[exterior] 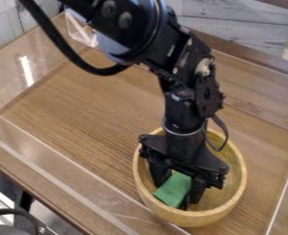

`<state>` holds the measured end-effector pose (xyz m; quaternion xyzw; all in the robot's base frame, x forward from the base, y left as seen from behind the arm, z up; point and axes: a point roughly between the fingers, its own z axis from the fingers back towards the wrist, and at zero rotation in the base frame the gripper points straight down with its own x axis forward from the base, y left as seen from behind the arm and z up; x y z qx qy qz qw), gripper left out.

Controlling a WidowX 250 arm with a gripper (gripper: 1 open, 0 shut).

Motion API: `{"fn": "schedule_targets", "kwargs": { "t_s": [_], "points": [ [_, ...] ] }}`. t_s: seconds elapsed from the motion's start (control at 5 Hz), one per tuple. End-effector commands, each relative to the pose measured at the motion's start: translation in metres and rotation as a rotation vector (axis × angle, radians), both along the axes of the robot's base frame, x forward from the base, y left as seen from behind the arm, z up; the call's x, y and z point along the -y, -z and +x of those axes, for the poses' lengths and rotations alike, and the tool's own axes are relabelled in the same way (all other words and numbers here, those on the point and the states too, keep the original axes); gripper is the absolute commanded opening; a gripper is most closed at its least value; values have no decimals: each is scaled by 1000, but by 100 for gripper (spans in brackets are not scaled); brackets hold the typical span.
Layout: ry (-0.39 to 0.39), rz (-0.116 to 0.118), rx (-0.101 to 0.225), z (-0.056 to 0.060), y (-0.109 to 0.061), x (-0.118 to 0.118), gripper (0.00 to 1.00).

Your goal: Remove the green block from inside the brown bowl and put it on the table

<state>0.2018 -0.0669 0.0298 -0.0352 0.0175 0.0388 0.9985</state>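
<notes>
Table (73,110): brown wood-grain top, clear plastic walls along the edges, filling most of the view; bare wood to the left of the bowl and behind it. Arm (147,41): black, reaching in from the upper left, wrist pointed straight down into the bowl. Bowl (228,196): round, tan wood, thick rim, set at the lower right of the table near the front wall. Gripper (181,186): black, lowered inside the bowl, fingers (203,191) drawn in against the two sides of the block, closed on it as far as could be judged; contact faces partly hidden by the fingers themselves. Block (173,191): small, bright green, lying in the bowl between the fingers, not yet raised off the bottom so far as could be told. Step in hand, judged: the grasp inside the bowl, lift not begun; task at an early stage. Next move, judged: a straight lift to carry block and fingers above the rim, then a sideways pass to bare wood, a descent and a release. Brands, labels, writing: none legible anywhere in view.
</notes>
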Motion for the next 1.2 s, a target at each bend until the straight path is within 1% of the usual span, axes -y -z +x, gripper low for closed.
{"fn": "schedule_targets", "kwargs": {
  "t_s": [0.0,0.4,1.0],
  "points": [
    [-16,-13,20,6,-6,-1,0],
    [-26,-19,-16,2,-11,-3,0],
    [-43,-31,-81,-5,-22,-6,0]
  ]
}}
